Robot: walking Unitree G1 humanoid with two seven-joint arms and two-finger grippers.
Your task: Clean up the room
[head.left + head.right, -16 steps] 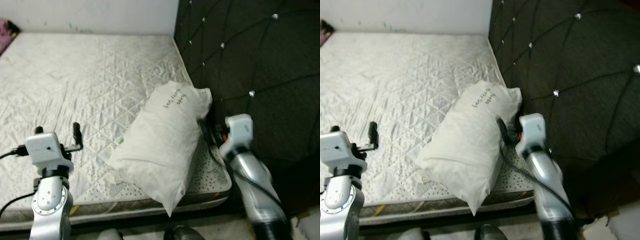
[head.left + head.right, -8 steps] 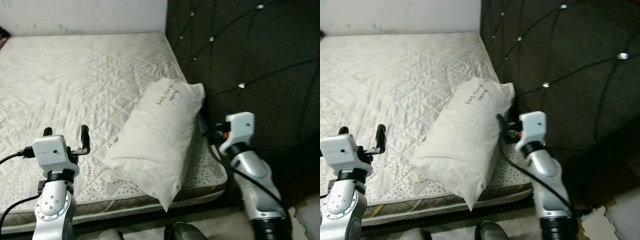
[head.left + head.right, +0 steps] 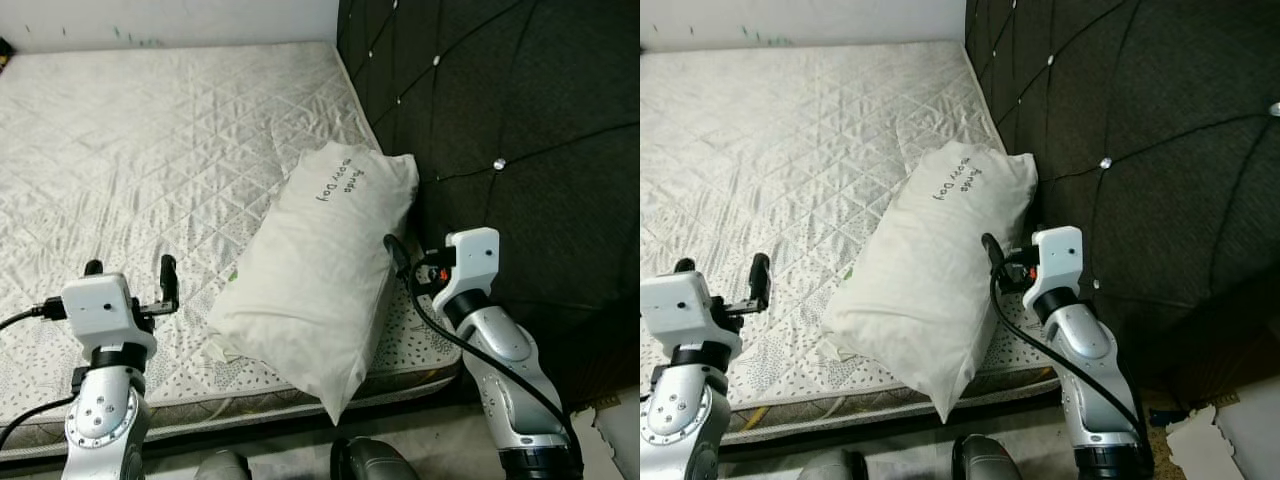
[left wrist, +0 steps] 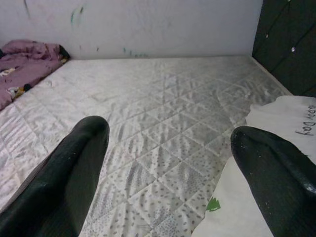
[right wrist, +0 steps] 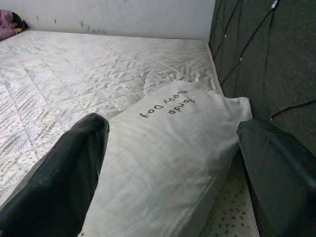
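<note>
Pillow (image 3: 325,275) lying at mattress (image 3: 150,150) near-right corner, beside headboard (image 3: 520,120). Right gripper (image 5: 170,163) spread over pillow's edge; left gripper (image 4: 168,168) spread above mattress's front edge.

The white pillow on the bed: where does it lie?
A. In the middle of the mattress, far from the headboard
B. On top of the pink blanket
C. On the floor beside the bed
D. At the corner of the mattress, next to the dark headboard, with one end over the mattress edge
D: the pillow lies on the mattress corner beside the dark tufted headboard, its near end hanging past the mattress edge.
</note>
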